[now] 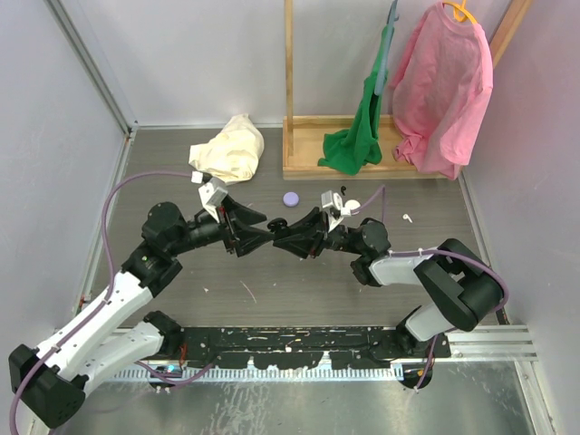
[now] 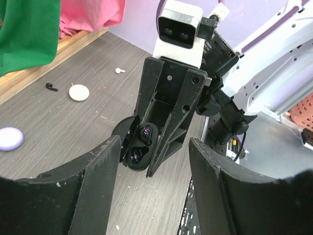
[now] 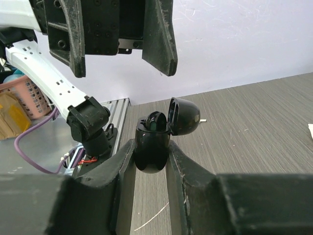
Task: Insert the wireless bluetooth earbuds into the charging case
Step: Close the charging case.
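My right gripper (image 3: 150,147) is shut on the black charging case (image 3: 152,147) and holds it above the table. The case's lid (image 3: 184,116) is swung open. A glossy black earbud (image 3: 156,121) sits in the top of the case. In the left wrist view the case (image 2: 139,149) shows one earbud (image 2: 145,132) seated beside an empty slot. My left gripper (image 2: 154,164) is open, with nothing between its fingers (image 2: 93,181), and it points at the case from close by. In the top view, both grippers (image 1: 263,227) meet at mid-table, with the right one (image 1: 288,237) tip to tip with the left.
A loose black earbud (image 2: 51,87), a white round case (image 2: 78,92) and a white earbud (image 2: 120,70) lie on the table behind. A purple disc (image 1: 290,198) and a cream cloth (image 1: 231,149) are further back. A wooden rack (image 1: 299,168) holds green and pink garments.
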You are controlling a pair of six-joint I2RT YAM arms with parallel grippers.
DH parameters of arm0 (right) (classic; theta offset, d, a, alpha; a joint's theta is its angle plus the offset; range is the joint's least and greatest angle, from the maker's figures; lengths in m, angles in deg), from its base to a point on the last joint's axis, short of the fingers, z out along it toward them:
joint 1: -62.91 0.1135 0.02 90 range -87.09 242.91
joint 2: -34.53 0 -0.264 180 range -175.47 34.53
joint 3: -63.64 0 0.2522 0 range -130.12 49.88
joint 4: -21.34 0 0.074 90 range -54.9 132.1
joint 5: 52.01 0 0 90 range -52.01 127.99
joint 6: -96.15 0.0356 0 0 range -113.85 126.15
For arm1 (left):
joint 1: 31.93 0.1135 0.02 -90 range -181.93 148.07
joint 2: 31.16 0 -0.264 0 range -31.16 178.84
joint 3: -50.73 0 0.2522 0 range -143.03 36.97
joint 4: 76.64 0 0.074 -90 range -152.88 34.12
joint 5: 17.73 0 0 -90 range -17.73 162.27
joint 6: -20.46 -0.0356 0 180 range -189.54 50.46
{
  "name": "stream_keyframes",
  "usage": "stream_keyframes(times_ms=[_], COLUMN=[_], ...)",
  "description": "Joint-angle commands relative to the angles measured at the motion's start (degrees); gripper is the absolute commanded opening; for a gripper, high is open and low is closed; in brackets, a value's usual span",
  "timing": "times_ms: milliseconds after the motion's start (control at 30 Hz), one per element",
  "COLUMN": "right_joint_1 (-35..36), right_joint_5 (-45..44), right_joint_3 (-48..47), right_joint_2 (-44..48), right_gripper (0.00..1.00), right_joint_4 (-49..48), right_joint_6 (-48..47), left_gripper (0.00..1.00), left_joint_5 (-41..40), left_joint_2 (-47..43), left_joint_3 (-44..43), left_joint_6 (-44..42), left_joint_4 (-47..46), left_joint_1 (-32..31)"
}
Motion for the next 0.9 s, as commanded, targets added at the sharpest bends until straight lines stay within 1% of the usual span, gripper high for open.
stream_keyframes(times_ms=[0, 267, 533, 633, 733, 867], right_joint_1=[-0.2, -0.2, 0.0, 0.1, 0.3, 0.6], right_joint_5=[-1.7, -3.2, -3.5, -3.3, -3.4, -3.6], right_joint_3=[-1.5, -1.7, -2.0, -2.2, -2.4, -2.7], right_joint_2=[0.9, 3.2, 5.0, 5.2, 5.3, 5.7], right_gripper=[0.06, 0.06, 0.06, 0.06, 0.06, 0.06], right_joint_4=[-10.5, -10.6, -10.5, -10.6, -10.5, -10.6], right_joint_6=[0.7, 1.7, 2.7, 3.0, 3.1, 3.3], left_gripper=[0.60, 0.61, 0.58, 0.54, 0.47, 0.45], left_joint_5=[-2.6, -5.2, -7.3, -5.6, -3.2, -1.2], left_joint_2=[-2.8, -5.5, -5.1, -2.9, -0.6, 1.5], left_joint_3=[2.2, 8.5, 10.5, 10.3, 10.3, 10.2], left_joint_6=[4.6, 14.2, 17.3, 18.7, 20.8, 22.1], left_joint_4=[-5.8, -15.3, -18.8, -21.6, -25.3, -28.3], left_joint_1=[-0.1, -0.1, -0.1, -0.1, -0.1, -0.3])
